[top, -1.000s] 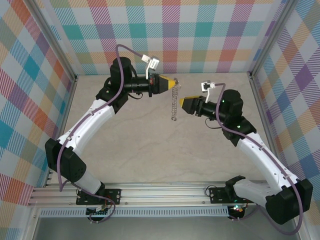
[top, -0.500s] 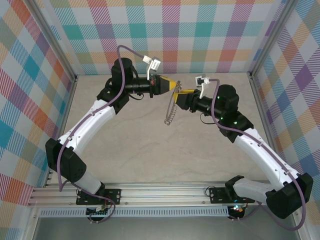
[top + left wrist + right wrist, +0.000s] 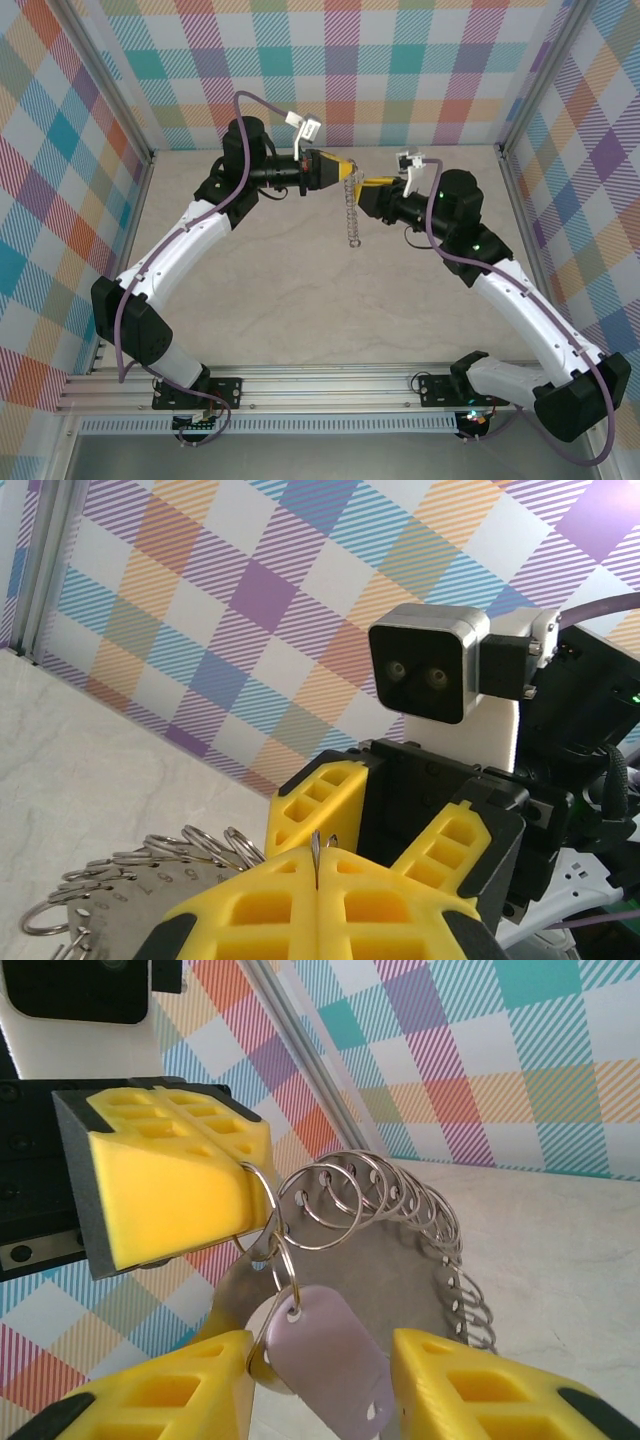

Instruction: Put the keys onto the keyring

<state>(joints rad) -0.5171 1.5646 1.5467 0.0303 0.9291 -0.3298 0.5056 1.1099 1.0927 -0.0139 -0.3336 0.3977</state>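
The tiny key with a lilac-purple plastic head hangs by the hole in its head from a thin silver split ring. The head sits between the two yellow foam fingers of the right gripper. That pincer's jaws stand parted rather than clamped: a gap shows between one finger and the lilac head, while the other finger's edge meets it. The key's shaft cannot be made out. Just above and ahead of that pincer is the keyring, a flat grey metal plate whose curved edge carries a row of silver split rings threaded through holes. In the left wrist view small stamped marks sit beside the holes of the keyring, too small to read. The left gripper is clenched on one of the rings at the plate's end, its yellow fingers pressed flat together. From above, the keyring dangles below the left gripper, with the right gripper just beside it, tip nearly to tip.
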